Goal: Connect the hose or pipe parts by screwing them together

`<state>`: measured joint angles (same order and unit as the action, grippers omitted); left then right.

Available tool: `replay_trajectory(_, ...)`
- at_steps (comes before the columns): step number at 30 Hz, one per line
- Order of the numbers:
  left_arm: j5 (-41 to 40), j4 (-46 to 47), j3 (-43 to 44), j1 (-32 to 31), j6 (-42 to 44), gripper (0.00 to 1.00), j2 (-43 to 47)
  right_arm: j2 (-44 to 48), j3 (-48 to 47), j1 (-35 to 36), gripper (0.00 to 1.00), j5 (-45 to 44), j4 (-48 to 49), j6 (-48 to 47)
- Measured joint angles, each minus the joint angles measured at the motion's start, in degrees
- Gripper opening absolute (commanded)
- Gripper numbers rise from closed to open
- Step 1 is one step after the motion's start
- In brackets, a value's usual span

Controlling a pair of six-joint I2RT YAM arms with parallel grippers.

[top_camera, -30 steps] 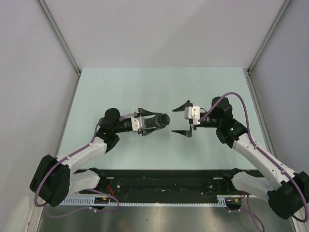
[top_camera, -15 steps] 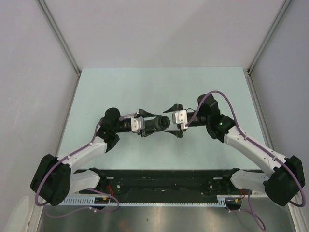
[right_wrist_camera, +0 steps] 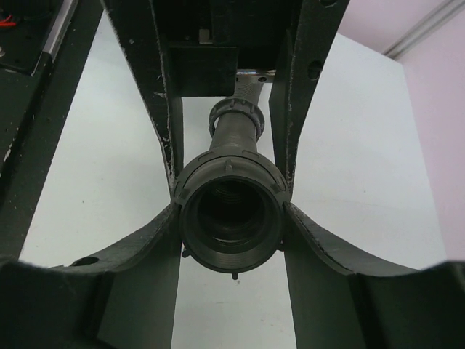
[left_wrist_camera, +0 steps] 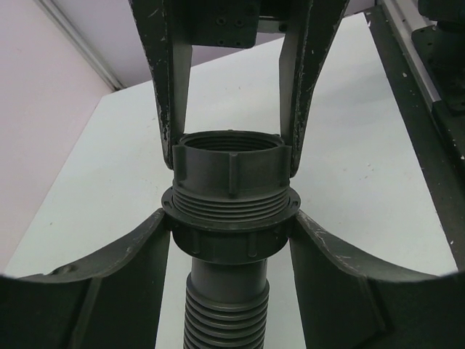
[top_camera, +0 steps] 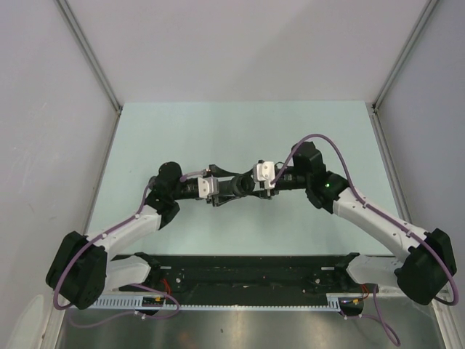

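**Meeting over the middle of the tabletop, both claws closed on one black pipe assembly**

The tube (left_wrist_camera: 227,291) hung above the centre of the pale tabletop (top_camera: 182,131), roughly midway between its left and right edges. Its long axis ran about parallel to the near edge, and the open end faced the right edge. The left gripper (left_wrist_camera: 231,218) was clamped on the tube's wide collar, one finger on each side. The right gripper (right_wrist_camera: 231,211) came in from the opposite side, its fingers pressed against the flanks of the ring nut (left_wrist_camera: 231,163).

From above, the parts looked dark between the two white wrist blocks, but the round nut and the tube behind it could be made out. The left wrist camera looked along the tube from behind. It showed a corrugated, ribbed length nearest the lens, then a smooth neck, then the flat flange of the collar. Beyond the collar lay several bare turns of thread, and the nut sat on the end of that thread. The right wrist camera looked straight into the mouth instead. There the bore was round, hollow and dark, and the tube narrowed away behind it.

Both pieces were matt dark plastic. The nut carried thin raised ribs spaced around its rim. The fingers of both grippers were black, with pale scuffs along their inner edges.
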<state>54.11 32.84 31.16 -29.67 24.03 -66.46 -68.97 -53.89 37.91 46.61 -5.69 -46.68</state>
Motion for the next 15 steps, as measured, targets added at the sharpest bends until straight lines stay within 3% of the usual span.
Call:
replay_trajectory(6,-4.1,-2.4,0.0,-0.3,0.7,0.00,-0.8,-2.6,-0.3,3.1,0.00,-10.5,3.8,14.1)
replay_trajectory(15,-14.1,-5.1,0.0,-0.5,2.8,0.00,-2.2,-7.5,-0.4,6.1,0.00,-29.4,9.8,42.4)
